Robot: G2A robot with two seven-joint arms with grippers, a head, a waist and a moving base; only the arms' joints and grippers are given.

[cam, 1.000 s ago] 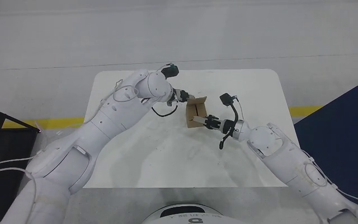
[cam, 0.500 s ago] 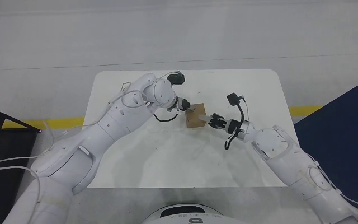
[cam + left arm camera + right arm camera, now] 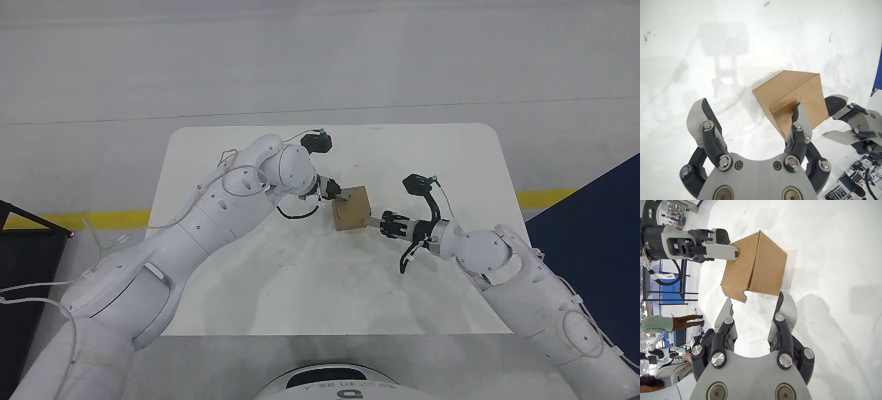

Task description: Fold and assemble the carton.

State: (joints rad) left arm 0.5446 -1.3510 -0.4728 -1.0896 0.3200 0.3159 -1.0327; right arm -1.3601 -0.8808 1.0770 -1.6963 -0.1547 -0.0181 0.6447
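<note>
A small brown carton (image 3: pixel 352 208) lies on the white table (image 3: pixel 250 280), its flaps folded in and one torn-edged flap (image 3: pixel 734 294) sticking out toward my right gripper. My left gripper (image 3: pixel 328 190) is open at the carton's far-left side. One of its fingertips (image 3: pixel 797 108) presses against a carton (image 3: pixel 795 91) panel, and the other finger (image 3: pixel 709 110) is over bare table. My right gripper (image 3: pixel 755 297) is open just short of the carton (image 3: pixel 761 264), with nothing between its fingers. It is at the carton's right side (image 3: pixel 383 221).
The table's rounded edge (image 3: pixel 704 262) runs a little beyond the carton on the far side. Bare white tabletop (image 3: pixel 300 280) lies in front of the carton and to its right (image 3: pixel 460 170).
The carton's raised flap has been folded down, so the box now looks closed. My left gripper moved down onto it. My right gripper drew back slightly from the carton.
</note>
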